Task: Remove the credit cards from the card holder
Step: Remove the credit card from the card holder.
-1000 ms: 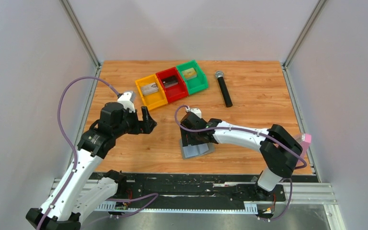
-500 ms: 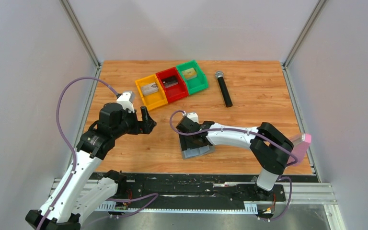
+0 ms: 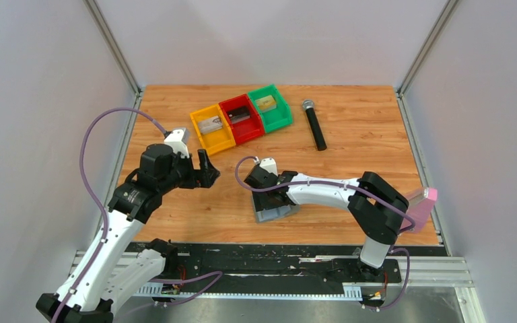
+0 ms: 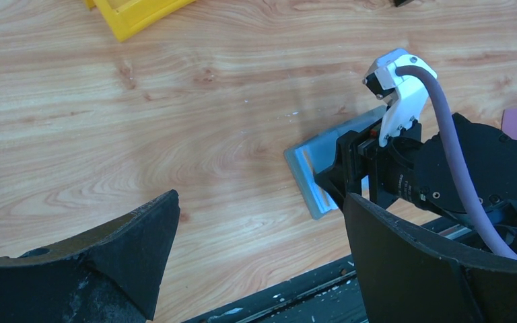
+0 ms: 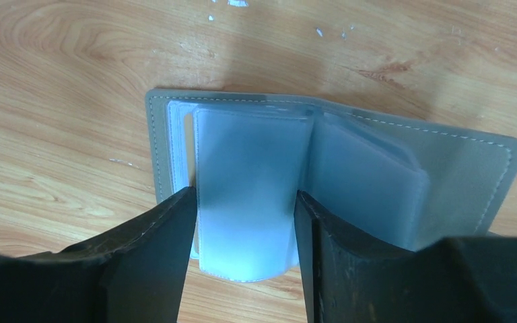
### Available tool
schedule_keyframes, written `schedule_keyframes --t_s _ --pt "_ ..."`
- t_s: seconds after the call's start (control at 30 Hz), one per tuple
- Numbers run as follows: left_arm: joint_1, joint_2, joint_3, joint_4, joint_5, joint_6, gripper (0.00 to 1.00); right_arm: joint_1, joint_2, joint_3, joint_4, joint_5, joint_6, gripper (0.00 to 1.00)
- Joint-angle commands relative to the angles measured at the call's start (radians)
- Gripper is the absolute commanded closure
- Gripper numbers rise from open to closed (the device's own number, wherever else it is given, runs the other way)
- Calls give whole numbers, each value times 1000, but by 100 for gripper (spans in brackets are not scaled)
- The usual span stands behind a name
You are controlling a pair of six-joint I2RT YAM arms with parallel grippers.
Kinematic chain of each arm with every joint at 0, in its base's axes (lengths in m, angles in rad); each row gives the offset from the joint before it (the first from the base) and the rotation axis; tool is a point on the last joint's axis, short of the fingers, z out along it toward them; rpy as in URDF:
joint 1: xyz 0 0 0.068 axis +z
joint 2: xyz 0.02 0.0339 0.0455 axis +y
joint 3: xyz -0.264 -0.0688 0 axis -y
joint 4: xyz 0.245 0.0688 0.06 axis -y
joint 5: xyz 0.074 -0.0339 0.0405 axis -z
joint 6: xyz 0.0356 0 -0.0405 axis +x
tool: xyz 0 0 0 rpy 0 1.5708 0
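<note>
Down to the card holder (image 5: 458,161) came the right fingers (image 5: 148,262) — flanking its sleeve (image 5: 249,188), grip unclear — left fingers (image 4: 108,269) wide.

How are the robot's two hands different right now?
The left gripper hangs wide open above the table, while the right gripper is down at the card holder. The left gripper has nothing between its fingers. The right gripper's fingers sit on either side of a frosted plastic sleeve, though I can't tell if they pinch it. Both have two black fingers.

Right hand (image 3: 267,190) lowered to the card holder (image 3: 276,213), jaws narrowing.
</note>
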Motion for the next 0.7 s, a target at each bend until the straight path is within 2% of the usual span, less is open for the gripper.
schedule_keyframes --t_s 0.0,0.17,0.33,0.57,0.63,0.67 --pt "3 12 3 38 6 -20 0 6 1 17 -2 17 8 49" --pt "2 25 -24 62 42 -62 1 7 -4 4 18 14 12 50" --pt "3 50 -99 137 155 -121 7 2 -57 -41 92 -11 22 54" --pt "-2 165 -208 315 357 -201 22 -61 -185 -209 312 -155 67 58" --pt "-6 207 -234 374 372 -212 31 -91 -217 -264 390 -215 76 58" --pt "-9 222 -251 394 375 -225 38 -105 -232 -290 427 -245 82 59"
